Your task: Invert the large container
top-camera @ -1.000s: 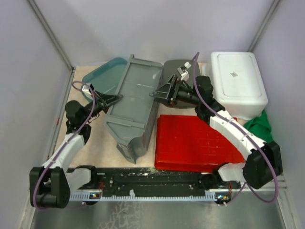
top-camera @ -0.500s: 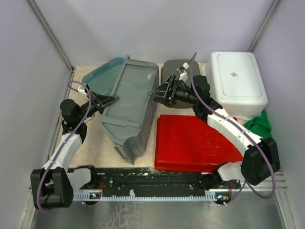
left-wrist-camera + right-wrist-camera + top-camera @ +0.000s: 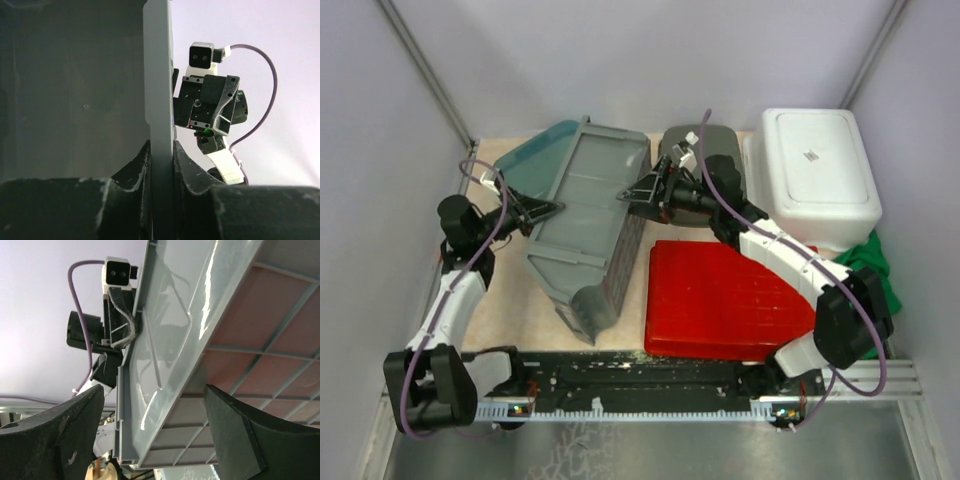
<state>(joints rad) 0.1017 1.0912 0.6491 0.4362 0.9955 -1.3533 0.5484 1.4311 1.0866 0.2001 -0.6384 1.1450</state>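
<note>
The large grey container [image 3: 585, 215] stands tipped up on its side in the middle of the table, its ribbed base facing right. My left gripper [image 3: 546, 208] is shut on the container's left rim. In the left wrist view the rim [image 3: 160, 90] runs straight between the closed fingers of that gripper [image 3: 161, 152]. My right gripper [image 3: 632, 195] is open at the container's upper right edge. In the right wrist view that gripper [image 3: 152, 400] has its fingers spread wide, with the container's wall and ribbed base [image 3: 210, 340] in front of them. I cannot tell if they touch.
A teal lid [image 3: 532, 155] lies behind the container on the left. A dark grey bin [image 3: 700, 140] and a white tub [image 3: 817, 170] stand at the back right. A red lid [image 3: 725, 295] lies front right, with a green cloth [image 3: 867, 265] beside it.
Both arms have moved left. The container has shifted left with them and has tipped further over. The left gripper has stayed shut on the rim.
</note>
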